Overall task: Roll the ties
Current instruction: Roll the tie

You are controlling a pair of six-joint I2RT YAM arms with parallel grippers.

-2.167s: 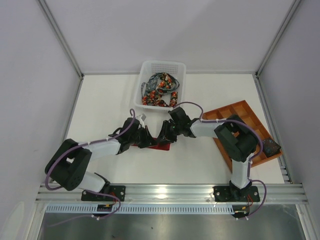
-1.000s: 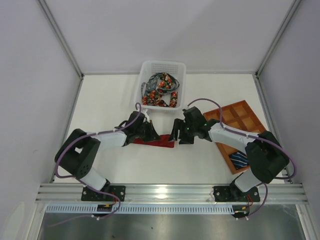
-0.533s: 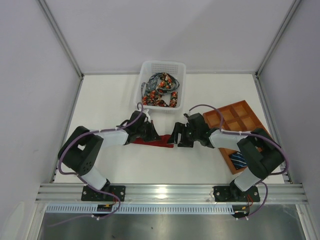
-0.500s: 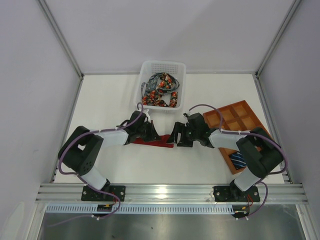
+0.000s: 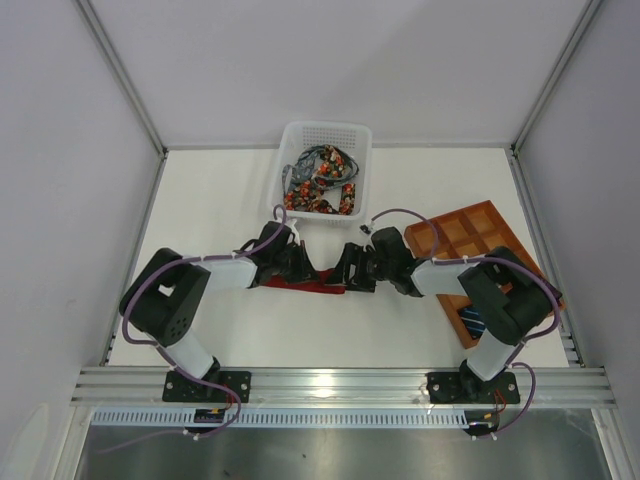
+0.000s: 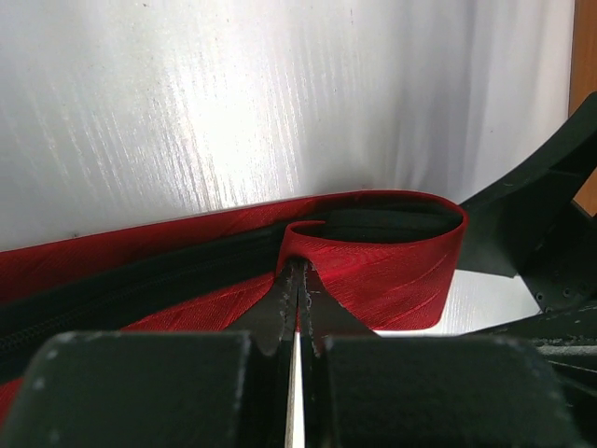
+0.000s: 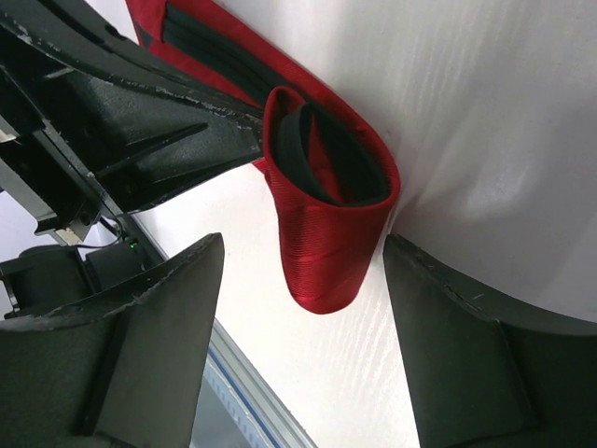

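Now we roll the red tie (image 6: 392,271).
We clamp its fold in the left gripper (image 6: 298,280); the right gripper (image 7: 300,271) straddles the loop, released.

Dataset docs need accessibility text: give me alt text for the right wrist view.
A deep red tie, its end curled into a loose open roll, sits on the white table between the two fingers of the open right gripper. The dark left gripper meets the roll from the upper left.
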